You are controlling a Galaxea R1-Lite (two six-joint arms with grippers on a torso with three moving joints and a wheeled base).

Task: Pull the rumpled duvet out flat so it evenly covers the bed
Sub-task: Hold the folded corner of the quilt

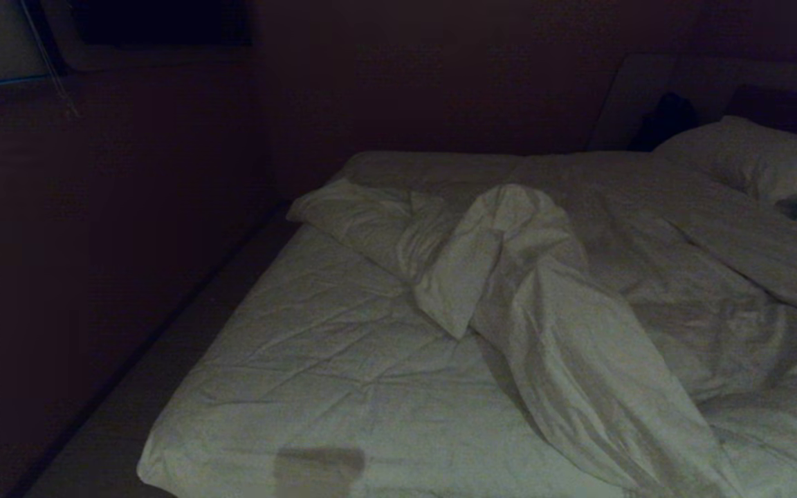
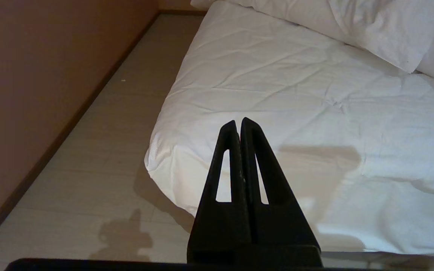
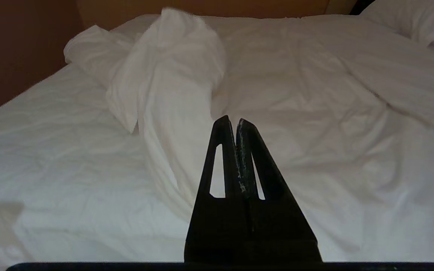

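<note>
Heads up: your right gripper point(image 3: 233, 121) is sitting pinched shut, empty, aiming at the duvet point(image 3: 171, 86) that's lying bunched in a long twisted ridge across the bed point(image 1: 184, 443). Left gripper point(image 2: 238, 122) is pinched shut too, hanging over the bare corner. Grabbing that roll mid-ridge risks dragging it lopsided.

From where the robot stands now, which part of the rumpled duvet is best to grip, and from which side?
Probably the folded-back corner of the duvet, which hangs as a loose flap over the bare sheet. Come from the foot of the bed, on the robot's left side, where the flap's edge lies free.
</note>
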